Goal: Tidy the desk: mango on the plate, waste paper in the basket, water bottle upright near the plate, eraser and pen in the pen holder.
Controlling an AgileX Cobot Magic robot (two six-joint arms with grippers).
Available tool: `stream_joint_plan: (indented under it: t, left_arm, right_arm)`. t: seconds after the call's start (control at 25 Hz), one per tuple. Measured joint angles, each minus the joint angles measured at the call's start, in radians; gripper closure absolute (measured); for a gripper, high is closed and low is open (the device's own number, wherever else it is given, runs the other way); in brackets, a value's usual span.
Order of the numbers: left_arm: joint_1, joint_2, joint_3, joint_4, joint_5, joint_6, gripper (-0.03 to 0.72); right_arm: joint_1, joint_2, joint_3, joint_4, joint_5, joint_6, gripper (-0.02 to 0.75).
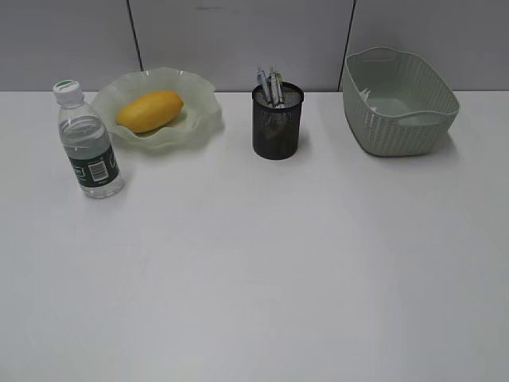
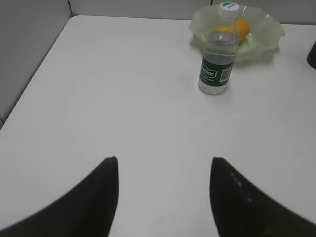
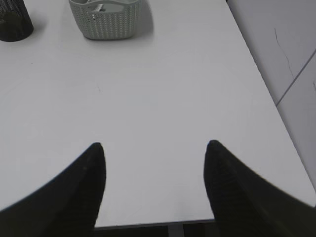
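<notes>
The mango [image 1: 149, 110] lies on the plate [image 1: 203, 111] at the back left of the desk [image 1: 254, 263]. Just left of the plate the water bottle [image 1: 87, 143] stands upright. A pen [image 1: 270, 86] sticks out of the pen holder [image 1: 277, 123]; the eraser is hidden. A white scrap of waste paper [image 3: 100, 7] shows inside the basket [image 1: 398, 103]. Neither arm shows in the exterior view. My left gripper [image 2: 165, 160] is open over bare desk, well short of the bottle [image 2: 217, 59]. The right gripper [image 3: 155, 144] hangs open near the desk's front edge.
The desk's right edge [image 3: 261, 94] runs close beside the right gripper, with a grey wall panel beyond it. Grey panels also close off the back and left of the desk. The basket [image 3: 106, 22] and pen holder [image 3: 12, 22] stand far ahead of the right gripper.
</notes>
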Motion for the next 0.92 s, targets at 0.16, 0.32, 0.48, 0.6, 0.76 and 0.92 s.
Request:
stream_joint_plan:
  t: [0.16, 0.32, 0.48, 0.6, 0.76, 0.92]
  left_arm:
    - [0.000, 0.000, 0.000, 0.000, 0.000, 0.000, 0.244]
    - [0.000, 0.000, 0.000, 0.000, 0.000, 0.000, 0.255]
    - [0.000, 0.000, 0.000, 0.000, 0.000, 0.000, 0.281]
    - [0.000, 0.000, 0.000, 0.000, 0.000, 0.000, 0.306]
    - [0.000, 0.000, 0.000, 0.000, 0.000, 0.000, 0.347]
    - [0.000, 0.000, 0.000, 0.000, 0.000, 0.000, 0.387]
  right_arm:
    - [0.000, 0.000, 0.000, 0.000, 0.000, 0.000, 0.239]
    - [0.000, 0.000, 0.000, 0.000, 0.000, 0.000, 0.239]
    - [0.000, 0.000, 0.000, 0.000, 0.000, 0.000, 0.240]
    - [0.000, 0.000, 0.000, 0.000, 0.000, 0.000, 0.240]
    - [0.000, 0.000, 0.000, 0.000, 0.000, 0.000, 0.240]
    - [0.000, 0.000, 0.000, 0.000, 0.000, 0.000, 0.240]
